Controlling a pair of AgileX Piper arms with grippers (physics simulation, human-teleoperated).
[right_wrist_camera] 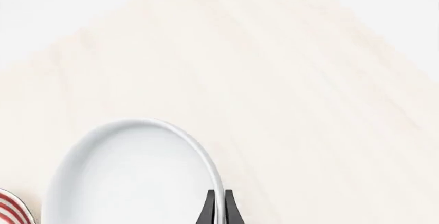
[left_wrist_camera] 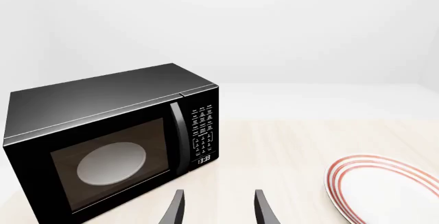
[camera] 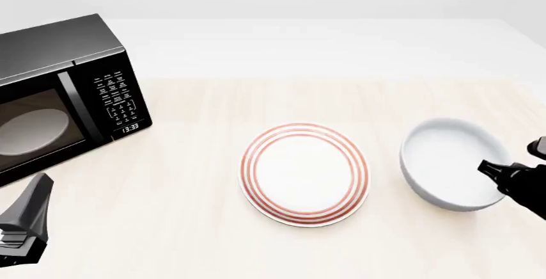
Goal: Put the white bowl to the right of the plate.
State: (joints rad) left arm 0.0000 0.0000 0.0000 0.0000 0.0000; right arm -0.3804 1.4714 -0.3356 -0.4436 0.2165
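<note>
I have the right gripper pinched on the bowl's rim at its right side; in the right wrist view one finger sits inside the wall and one outside, with the rim sandwiched between them. The bowl sits on the table to the right of the plate, close beside it but with a strip of bare wood between them. My left gripper hangs low at the near left with its fingers spread and nothing between them, pointing toward the microwave, which stands at the far left of the table. In the left wrist view the plate's red-ringed edge shows off to one side.
</note>
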